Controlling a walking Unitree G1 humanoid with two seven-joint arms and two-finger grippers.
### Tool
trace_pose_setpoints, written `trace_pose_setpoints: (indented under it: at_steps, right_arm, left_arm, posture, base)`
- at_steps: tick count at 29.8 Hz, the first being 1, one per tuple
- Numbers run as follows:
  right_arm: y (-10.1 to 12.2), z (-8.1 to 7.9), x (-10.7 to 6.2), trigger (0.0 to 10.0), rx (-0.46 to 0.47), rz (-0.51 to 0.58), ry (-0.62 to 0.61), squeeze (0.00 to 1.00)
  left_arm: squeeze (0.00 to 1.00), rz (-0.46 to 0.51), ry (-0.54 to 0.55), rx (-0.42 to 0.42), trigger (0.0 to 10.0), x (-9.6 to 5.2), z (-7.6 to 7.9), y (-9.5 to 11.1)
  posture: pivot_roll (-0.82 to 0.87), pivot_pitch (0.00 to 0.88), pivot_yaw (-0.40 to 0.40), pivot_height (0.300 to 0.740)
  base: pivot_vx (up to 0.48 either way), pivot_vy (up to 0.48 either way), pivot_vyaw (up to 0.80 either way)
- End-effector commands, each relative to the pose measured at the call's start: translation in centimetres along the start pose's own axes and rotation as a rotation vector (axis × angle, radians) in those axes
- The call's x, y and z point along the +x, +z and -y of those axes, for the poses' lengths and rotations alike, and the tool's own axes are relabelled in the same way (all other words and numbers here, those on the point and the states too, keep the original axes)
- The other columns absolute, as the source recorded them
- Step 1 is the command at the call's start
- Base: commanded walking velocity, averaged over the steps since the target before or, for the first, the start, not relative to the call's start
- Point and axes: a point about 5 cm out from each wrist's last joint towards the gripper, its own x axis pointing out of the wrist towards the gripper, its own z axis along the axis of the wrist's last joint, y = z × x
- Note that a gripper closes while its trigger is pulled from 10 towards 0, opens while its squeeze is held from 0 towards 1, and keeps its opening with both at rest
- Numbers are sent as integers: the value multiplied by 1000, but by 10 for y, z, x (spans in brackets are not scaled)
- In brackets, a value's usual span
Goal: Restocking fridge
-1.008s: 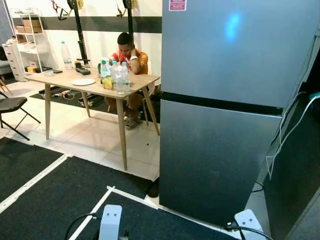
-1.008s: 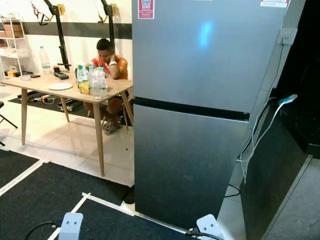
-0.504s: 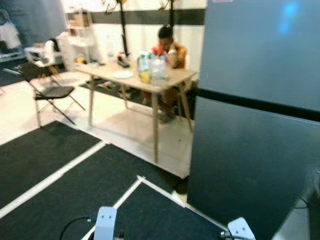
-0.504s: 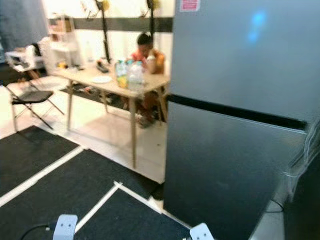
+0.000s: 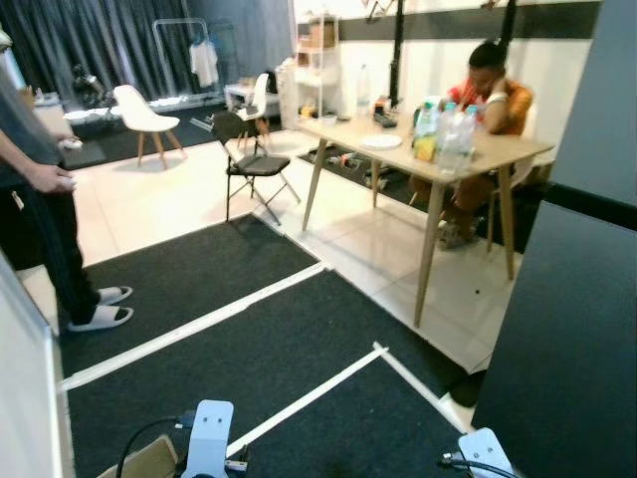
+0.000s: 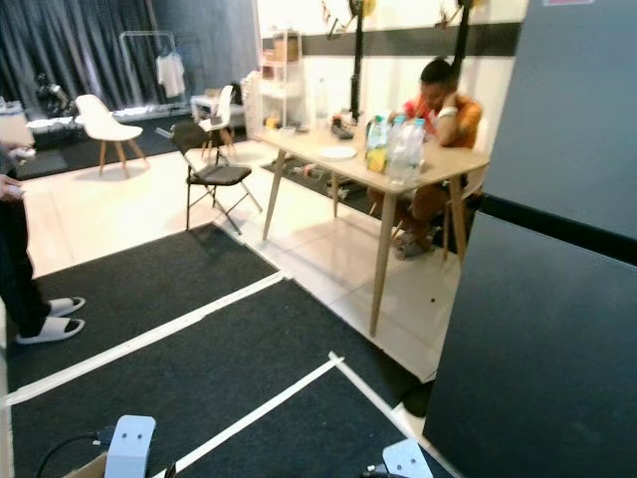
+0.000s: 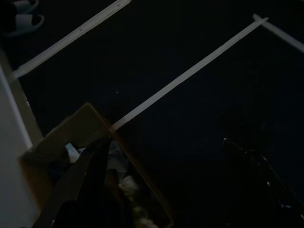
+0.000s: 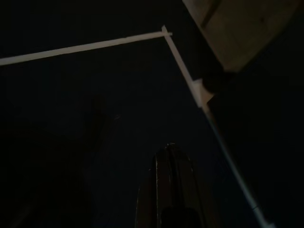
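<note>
I count one wooden table with several bottles and one plate on it, one person seated behind, three chairs left of the table

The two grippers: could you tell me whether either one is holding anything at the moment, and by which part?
Nothing is held. The left gripper hangs open above the black mat, beside a cardboard box; the right gripper hangs with its fingers together and nothing between them.

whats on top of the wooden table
On the wooden table: a cluster of clear bottles, a white plate, and a tall bottle further back. Small dark items beside the plate are too blurred to name.
</note>
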Motion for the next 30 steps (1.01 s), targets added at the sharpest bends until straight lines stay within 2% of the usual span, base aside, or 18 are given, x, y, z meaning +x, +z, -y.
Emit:
trace_pose_setpoints:
  at_steps: [1,9,12,30]
  right_arm:
    - [-5,3,-1,10000,28,-20,-18,0]
    - [-7,-1,-2,10000,29,-23,-9,0]
    - [-6,-4,-1,10000,35,-19,-7,0]
    - [-6,-9,-1,10000,39,-16,2,0]
  left_arm:
    - [0,8,-3,13,10000,1,-2,3]
    - [0,35,-23,17,10000,3,-2,10]
    - [0,42,-38,17,10000,3,-2,11]
    - [0,46,-60,16,10000,2,1,9]
  posture:
    - [-75,63,40,740]
    - [-73,61,52,740]
    - [-75,59,55,740]
    - [-71,60,52,740]
  base:
    - [0,0,0]
    - [0,0,0]
    - [266,0,0]
    - [409,0,0]
